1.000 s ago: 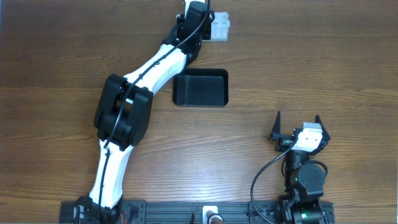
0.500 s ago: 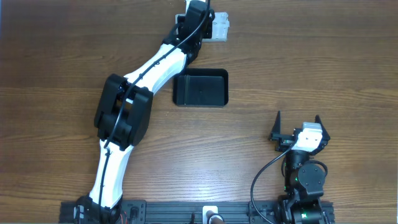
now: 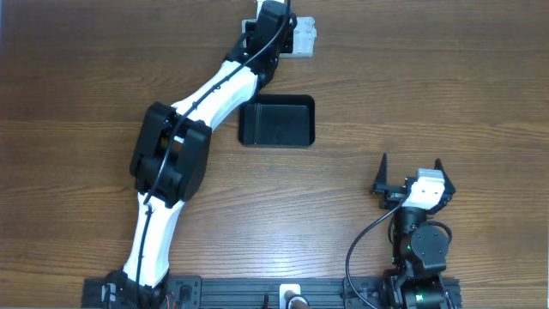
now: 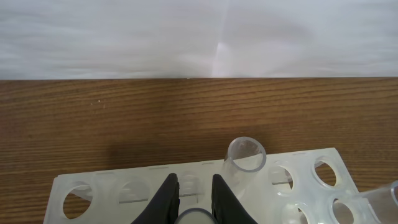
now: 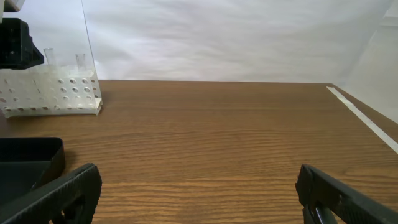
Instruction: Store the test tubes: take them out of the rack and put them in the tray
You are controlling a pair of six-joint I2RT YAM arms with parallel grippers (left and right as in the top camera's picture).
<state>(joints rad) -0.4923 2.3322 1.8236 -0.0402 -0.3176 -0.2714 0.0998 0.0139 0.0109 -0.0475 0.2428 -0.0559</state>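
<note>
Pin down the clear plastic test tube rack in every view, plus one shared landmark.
Top view: clear plastic test tube rack at the top edge, beyond the black rectangular tray.
Left wrist view: along the picture's lower edge, under the camera.
Right wrist view: picture's upper left, behind the tray.
Landmark: the tray.

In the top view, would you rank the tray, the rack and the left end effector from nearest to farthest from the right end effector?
From the right end effector:
1. Tray, mid-table, to its left.
2. Rack, at the far edge.
3. Left end effector, on a tube over the rack's left part.
</note>
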